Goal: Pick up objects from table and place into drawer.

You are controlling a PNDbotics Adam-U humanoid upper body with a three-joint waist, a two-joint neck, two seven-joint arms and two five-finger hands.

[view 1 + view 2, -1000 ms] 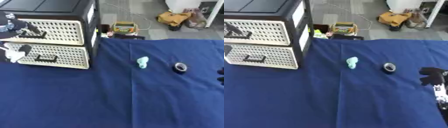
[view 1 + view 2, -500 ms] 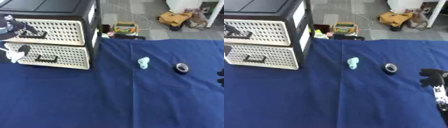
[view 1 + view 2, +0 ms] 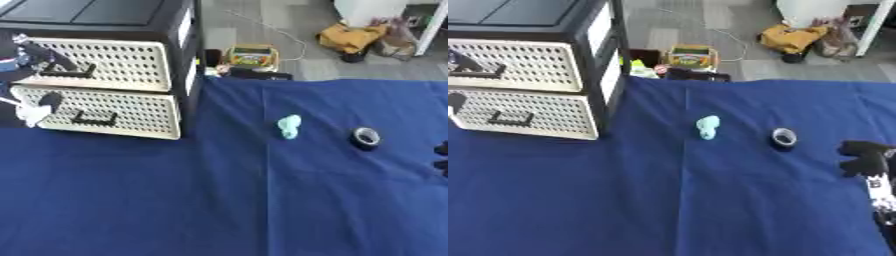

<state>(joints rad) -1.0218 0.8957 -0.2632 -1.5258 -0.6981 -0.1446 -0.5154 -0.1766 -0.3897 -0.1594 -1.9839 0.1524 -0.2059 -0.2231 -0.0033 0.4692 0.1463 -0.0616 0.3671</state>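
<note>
1. My left hand [image 3: 35,75] is at the far left, up against the front of the drawer unit [image 3: 105,85]. It shows dark fingers by the upper drawer's handle [image 3: 66,72] and a pale part lower down by the lower drawer [image 3: 96,112]. I cannot tell whether its fingers are curled on a handle or merely lying against the front.
2. Both drawers look closed to me, so I judge that opening one is the step in hand.
3. The pale green object [image 3: 289,126] lies on the blue bench [image 3: 227,200] near the middle, its long axis running roughly away from me.
4. The black tape roll [image 3: 783,137] lies flat just to its right, apart from it, hole up.
5. My right hand [image 3: 866,159] sits at the right edge of the bench, near the roll and a little nearer me than it. Its dark fingers are partly open and it holds nothing.
6. The relation that matters: both objects lie well to the right of the drawers. The roll is up and to the left of my right hand, and the green object is further left again. I judge the right hand the nearer one for either pick.
</note>
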